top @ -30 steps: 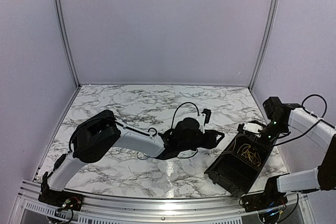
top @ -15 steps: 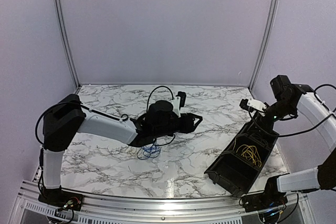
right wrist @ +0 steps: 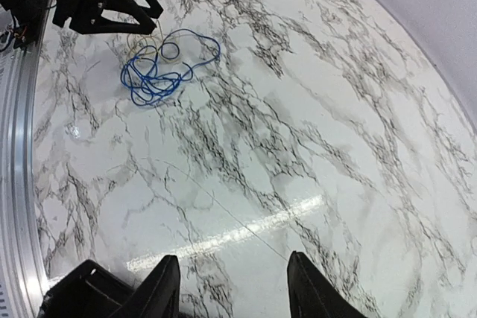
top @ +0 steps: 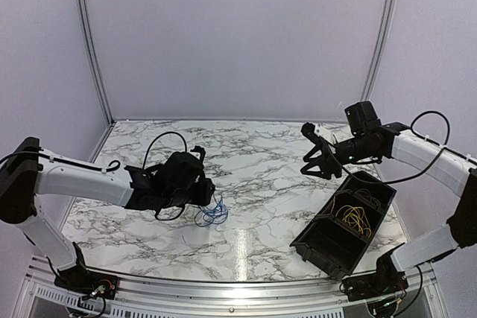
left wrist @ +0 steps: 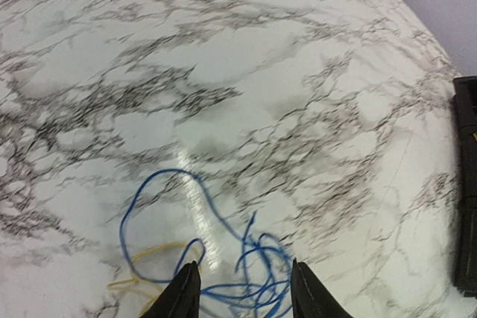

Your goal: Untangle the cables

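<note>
A tangle of blue cable (top: 213, 214) lies on the marble table, with a thin yellow cable (left wrist: 141, 272) running through its left side. My left gripper (top: 209, 193) is moving, open, just by it. In the left wrist view the blue loops (left wrist: 262, 269) sit between and ahead of my open left gripper (left wrist: 242, 299). More yellow cables (top: 356, 221) lie in the black bin (top: 322, 245). My right gripper (top: 313, 153) is open and empty, raised above the table left of the bin. The right wrist view shows the blue tangle (right wrist: 158, 72) far ahead and the left gripper (right wrist: 112, 18) behind it.
The black bin stands tilted at the front right; its corner shows in the right wrist view (right wrist: 78, 296) and its edge in the left wrist view (left wrist: 466, 184). A metal rail (top: 238, 288) runs along the near edge. Walls (top: 238, 35) enclose the back and sides.
My left arm has swung from beside the bin back to the left, still moving by the blue tangle. My right gripper has lifted off the bin and moved left over the table.
</note>
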